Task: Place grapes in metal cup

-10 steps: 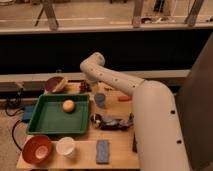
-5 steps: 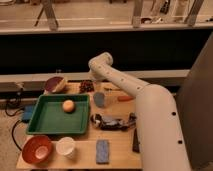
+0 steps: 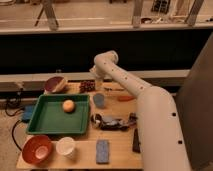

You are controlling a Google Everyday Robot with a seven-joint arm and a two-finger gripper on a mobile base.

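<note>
At the table's near edge (image 3: 82,152) stand an orange-red bowl (image 3: 37,149), a white cup (image 3: 66,146) and a blue sponge (image 3: 102,151), none disturbed. Behind them the green tray (image 3: 50,122) holds the single orange fruit (image 3: 68,105), unmoved. The metal cup (image 3: 99,100) stands upright just right of the tray, with nothing seen in it. Beyond it, the grapes (image 3: 88,86) lie on the tabletop where they lay a second ago, beside a dark red bowl (image 3: 55,84).

Change noted: the arm's upper joint has swung to the right, bringing the gripper (image 3: 98,82) across just beside the grapes, behind the cup. Whether it is open or closed cannot be told. Assessment: the grapes are not yet lifted, and the approach to grasp appears under way.
</note>
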